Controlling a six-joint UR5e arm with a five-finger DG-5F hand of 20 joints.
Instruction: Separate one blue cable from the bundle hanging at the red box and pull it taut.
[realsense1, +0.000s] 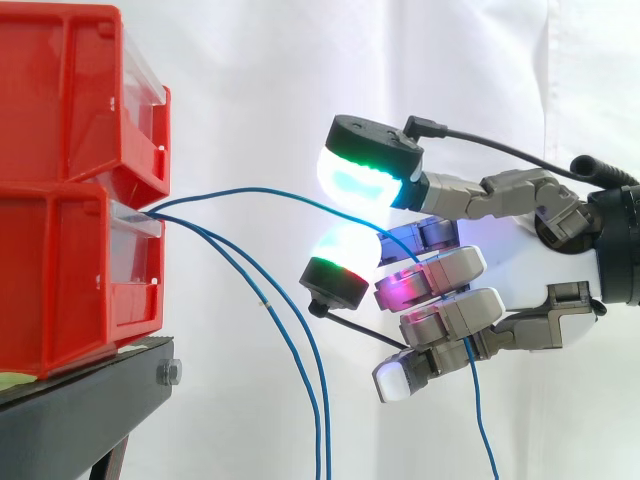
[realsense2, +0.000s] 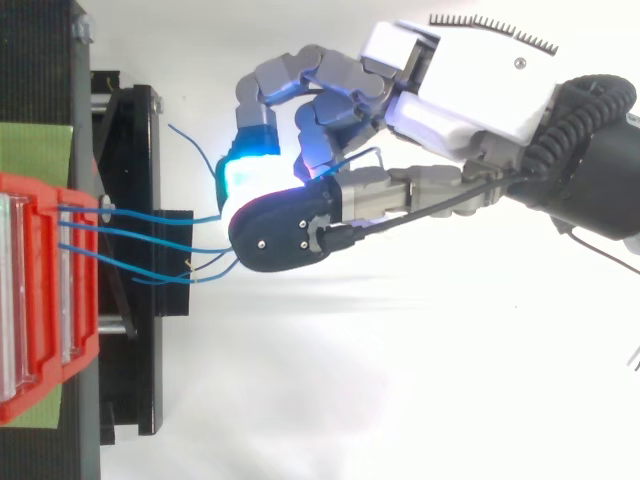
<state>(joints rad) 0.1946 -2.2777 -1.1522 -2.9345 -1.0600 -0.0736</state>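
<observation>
A black stand, with a bolt at its front corner, carries a flat green sheet, on which the lower red bin rests upright, with the upper red bin stacked directly on top of it.

No writing legible in either view.
The red bins at nine o'clock carry no readable label, number or sign.
</observation>
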